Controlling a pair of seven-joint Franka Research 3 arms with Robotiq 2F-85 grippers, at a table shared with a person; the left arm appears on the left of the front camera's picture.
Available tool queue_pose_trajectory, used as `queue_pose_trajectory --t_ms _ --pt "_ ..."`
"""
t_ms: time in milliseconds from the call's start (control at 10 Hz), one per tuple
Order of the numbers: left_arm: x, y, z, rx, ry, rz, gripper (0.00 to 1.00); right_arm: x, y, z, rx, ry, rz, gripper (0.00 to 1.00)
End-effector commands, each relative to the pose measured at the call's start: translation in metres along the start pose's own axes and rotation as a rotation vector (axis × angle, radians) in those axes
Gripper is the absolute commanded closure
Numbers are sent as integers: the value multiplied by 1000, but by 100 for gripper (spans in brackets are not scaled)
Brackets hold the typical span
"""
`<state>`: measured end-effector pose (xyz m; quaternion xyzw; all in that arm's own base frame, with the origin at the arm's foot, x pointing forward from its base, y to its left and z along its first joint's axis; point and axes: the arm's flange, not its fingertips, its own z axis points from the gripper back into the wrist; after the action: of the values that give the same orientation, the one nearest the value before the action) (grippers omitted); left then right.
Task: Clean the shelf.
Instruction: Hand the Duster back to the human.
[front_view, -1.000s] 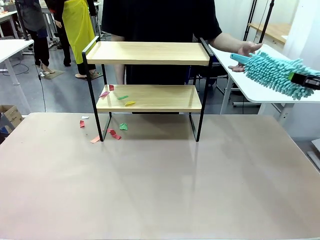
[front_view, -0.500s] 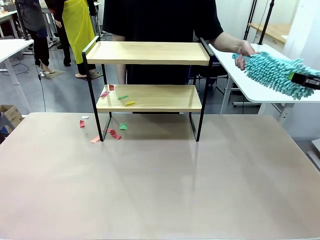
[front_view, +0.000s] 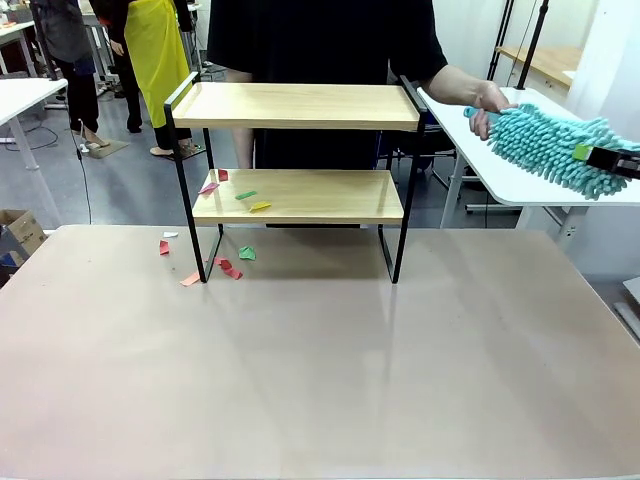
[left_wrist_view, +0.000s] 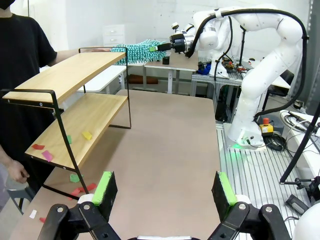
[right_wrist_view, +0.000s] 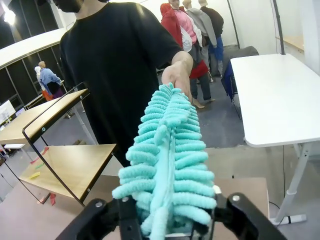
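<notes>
On the table (front_view: 320, 380), paper scraps (front_view: 225, 266).

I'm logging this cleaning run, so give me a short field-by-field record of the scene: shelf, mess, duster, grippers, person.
shelf: two-tier shelf standing at the table's far side
mess: coloured paper scraps on the lower board's left part, more scraps on the table by the left legs
duster: teal duster, held up right of the shelf
right gripper: shut on the duster
left gripper: open, holding nothing
person's hand: on the duster's far end
</notes>
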<state>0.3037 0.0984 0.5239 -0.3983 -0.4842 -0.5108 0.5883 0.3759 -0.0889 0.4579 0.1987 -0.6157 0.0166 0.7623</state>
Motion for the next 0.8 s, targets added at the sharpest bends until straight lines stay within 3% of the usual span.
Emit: queue_pose_trajectory --t_ms 0,100,200,400,700 --pt "3 1 0 5 -24 -10 0 11 7 7 7 0 -12 0" --pt "3 1 0 5 -24 -10 0 28 8 19 26 -50 -32 2" --pt "3 1 0 5 -24 -10 0 86 0 59 108 -235 -199 0" --pt "3 1 0 5 -24 -10 0 90 -2 61 117 -243 -212 0" --pt "3 1 0 5 -24 -10 0 136 -53 100 181 -409 -451 0"
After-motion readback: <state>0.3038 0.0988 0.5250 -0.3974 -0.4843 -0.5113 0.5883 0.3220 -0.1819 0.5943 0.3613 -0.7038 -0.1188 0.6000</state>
